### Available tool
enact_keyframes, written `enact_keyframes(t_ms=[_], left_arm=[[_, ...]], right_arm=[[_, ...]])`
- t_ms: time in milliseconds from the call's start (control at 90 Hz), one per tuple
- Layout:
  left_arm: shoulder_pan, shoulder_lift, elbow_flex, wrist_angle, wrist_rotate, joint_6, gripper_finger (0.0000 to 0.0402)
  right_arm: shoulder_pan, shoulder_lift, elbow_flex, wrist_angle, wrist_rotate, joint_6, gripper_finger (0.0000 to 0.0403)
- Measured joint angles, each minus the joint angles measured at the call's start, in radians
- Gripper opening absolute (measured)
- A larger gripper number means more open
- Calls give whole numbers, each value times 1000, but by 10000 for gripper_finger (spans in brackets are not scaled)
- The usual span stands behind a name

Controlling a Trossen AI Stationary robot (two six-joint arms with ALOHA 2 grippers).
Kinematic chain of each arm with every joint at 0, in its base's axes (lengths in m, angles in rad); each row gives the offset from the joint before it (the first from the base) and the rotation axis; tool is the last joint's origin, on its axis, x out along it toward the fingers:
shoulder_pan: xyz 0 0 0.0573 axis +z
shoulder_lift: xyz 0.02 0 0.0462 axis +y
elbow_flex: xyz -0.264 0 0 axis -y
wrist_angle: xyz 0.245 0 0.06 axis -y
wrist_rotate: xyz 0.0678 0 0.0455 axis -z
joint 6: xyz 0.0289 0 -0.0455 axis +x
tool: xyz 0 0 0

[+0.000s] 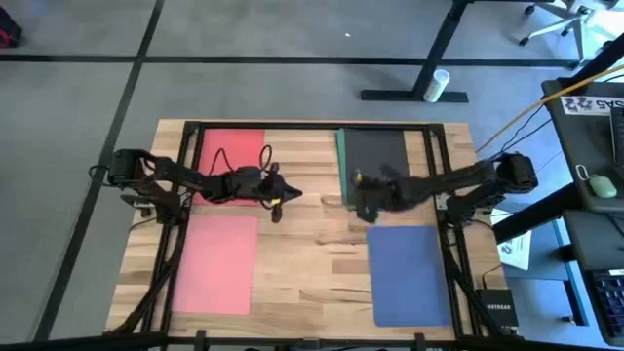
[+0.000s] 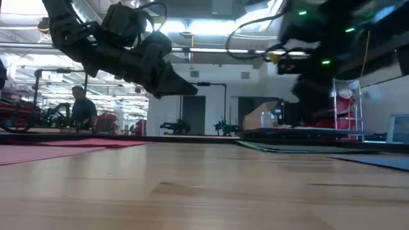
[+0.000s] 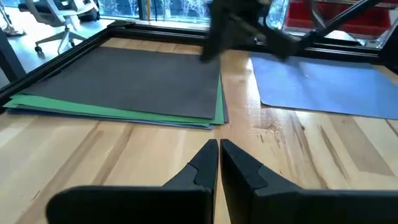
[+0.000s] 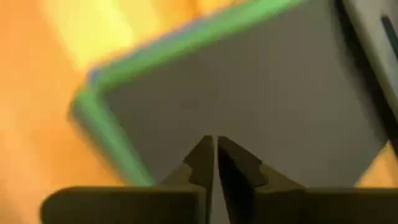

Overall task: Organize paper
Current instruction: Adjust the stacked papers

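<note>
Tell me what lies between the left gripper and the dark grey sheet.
High view: bare wooden table and a strip of the green sheet between the left gripper and the rectangular dark grey paper sheet.

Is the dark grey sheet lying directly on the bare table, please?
No, the dark grey sheet lies on a green sheet whose edges show beneath it.

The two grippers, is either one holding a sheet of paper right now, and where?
Nothing is held. The left gripper is shut and empty above bare table. The right gripper is shut over the dark grey sheet, pinching nothing.
</note>
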Motion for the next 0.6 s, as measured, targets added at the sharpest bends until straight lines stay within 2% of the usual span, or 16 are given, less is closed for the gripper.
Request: enact_keyframes(t_ms=[89, 178, 300, 422, 600], left_arm=[[-1, 0, 0, 0, 0, 1, 0], [0, 0, 0, 1, 0, 1, 0], [0, 0, 0, 2, 0, 2, 0], [0, 0, 0, 4, 0, 4, 0], [0, 0, 0, 2, 0, 4, 0]], right_arm=[[-96, 1, 0, 221, -138, -132, 4], [-191, 24, 4, 389, -269, -198, 1], [-302, 99, 46, 403, -348, -223, 0], [-353, 210, 104, 402, -447, -224, 0], [-353, 374, 229, 361, -455, -243, 0]])
